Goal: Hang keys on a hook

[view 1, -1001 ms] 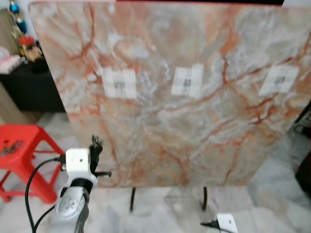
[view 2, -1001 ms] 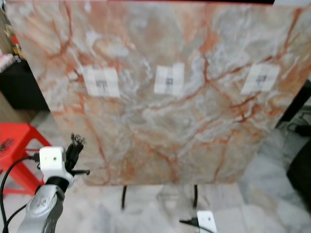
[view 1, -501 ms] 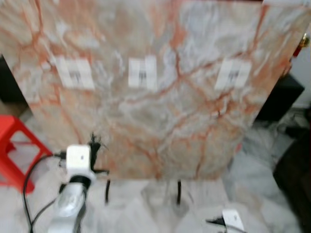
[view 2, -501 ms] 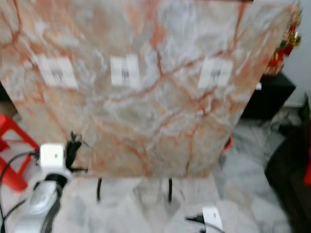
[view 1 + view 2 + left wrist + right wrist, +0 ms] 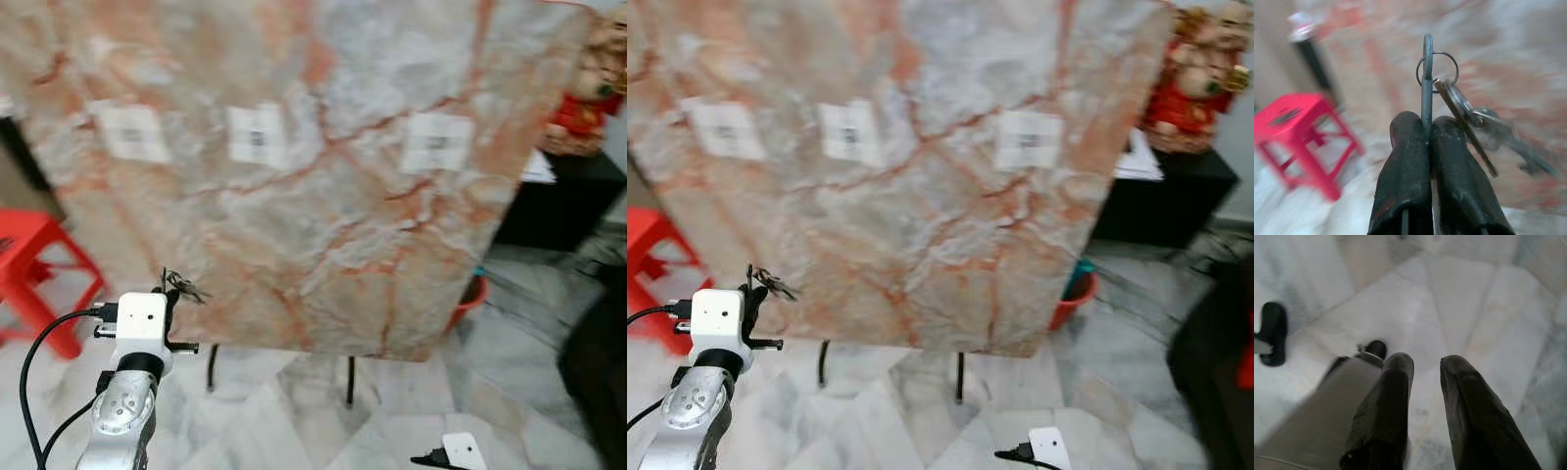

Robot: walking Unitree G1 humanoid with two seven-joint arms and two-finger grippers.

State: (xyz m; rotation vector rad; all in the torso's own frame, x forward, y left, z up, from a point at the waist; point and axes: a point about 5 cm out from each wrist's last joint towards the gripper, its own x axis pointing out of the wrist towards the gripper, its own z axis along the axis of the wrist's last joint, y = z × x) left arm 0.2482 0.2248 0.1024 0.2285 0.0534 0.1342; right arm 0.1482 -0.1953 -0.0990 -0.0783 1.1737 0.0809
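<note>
Left gripper (image 5: 1425, 134): fingers pressed together on one flat key of the keys (image 5: 1459, 105), the ring and remaining keys dangling past the fingertips; raised low before the marble panel (image 5: 323, 176), near its lower left part. Against the earlier pictures, the whole view had swung rightward, the gripper keeping its clamp on the bunch. Right gripper (image 5: 1422, 369): fingers parted, nothing between them, hanging over the pale floor (image 5: 1449, 298). Marble panel: upright on dark legs, bearing three white squares (image 5: 257, 135) in a row, hooks too blurred to make out. Red stool (image 5: 29, 264): left of the panel. Black cabinet (image 5: 1161, 201) carrying a red and gold figurine (image 5: 1195, 69): right of the panel. Red basin (image 5: 1073, 294): at the panel's lower right corner.
</note>
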